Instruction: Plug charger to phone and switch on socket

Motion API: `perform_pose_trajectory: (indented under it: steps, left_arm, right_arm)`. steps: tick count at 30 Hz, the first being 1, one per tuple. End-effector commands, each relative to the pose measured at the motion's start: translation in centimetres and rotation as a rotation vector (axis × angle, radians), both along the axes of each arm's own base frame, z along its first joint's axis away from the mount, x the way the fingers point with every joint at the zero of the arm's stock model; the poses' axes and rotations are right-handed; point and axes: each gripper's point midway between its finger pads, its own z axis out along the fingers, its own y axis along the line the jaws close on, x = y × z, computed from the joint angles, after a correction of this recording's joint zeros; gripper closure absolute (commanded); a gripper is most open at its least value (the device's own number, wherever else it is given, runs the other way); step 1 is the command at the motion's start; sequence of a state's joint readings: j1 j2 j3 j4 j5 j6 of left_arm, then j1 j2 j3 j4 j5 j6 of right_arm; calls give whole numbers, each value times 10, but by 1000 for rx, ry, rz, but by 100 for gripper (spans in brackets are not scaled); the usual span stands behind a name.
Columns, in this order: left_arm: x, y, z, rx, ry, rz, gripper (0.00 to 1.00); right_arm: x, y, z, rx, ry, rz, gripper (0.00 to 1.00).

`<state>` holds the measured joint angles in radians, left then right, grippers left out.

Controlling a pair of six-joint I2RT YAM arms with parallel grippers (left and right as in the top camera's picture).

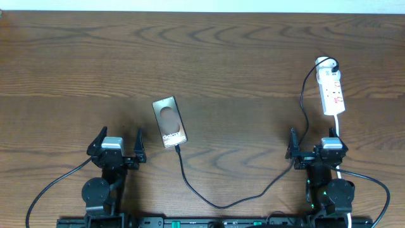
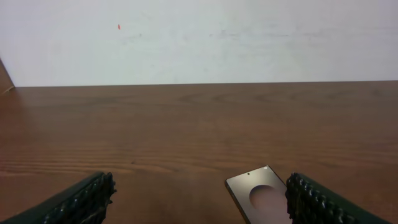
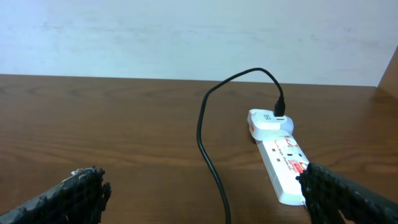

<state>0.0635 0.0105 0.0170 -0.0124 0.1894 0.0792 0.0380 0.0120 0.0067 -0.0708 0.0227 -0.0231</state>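
Wooden table (image 1: 253, 57) bears one phone (image 1: 170, 121), one charger (image 1: 221, 204), one socket (image 1: 332, 95).

Brown wood-grain table (image 1: 240, 57), smooth with soft sheen. Glossy silver-grey phone (image 1: 170, 121). Smooth white plastic socket (image 1: 332, 92). Matt black charger (image 1: 190, 183) cable. Knobbly matt black pads (image 2: 87, 199) on left gripper (image 2: 200, 186).
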Motion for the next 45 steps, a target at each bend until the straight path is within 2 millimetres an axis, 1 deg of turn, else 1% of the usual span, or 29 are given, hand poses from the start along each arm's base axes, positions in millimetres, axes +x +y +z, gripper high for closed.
perform_pose_trajectory:
  steps: [1, 7, 13, 45]
  left_arm:
    - [-2, -7, -14, -1, 45, -42, 9]
    - [-2, -7, -14, -1, 45, -42, 9]
    - [-2, -7, -14, -1, 45, -42, 9]
    - [-2, -7, -14, -1, 45, -42, 10]
  right_arm:
    - [0, -1, -1, -20, 0, -2, 1]
    - [0, -3, 0, -16, -2, -19, 1]
    - [-1, -12, 2, 74, -10, -78, 1]
    - [0, -11, 2, 81, -11, -72, 1]
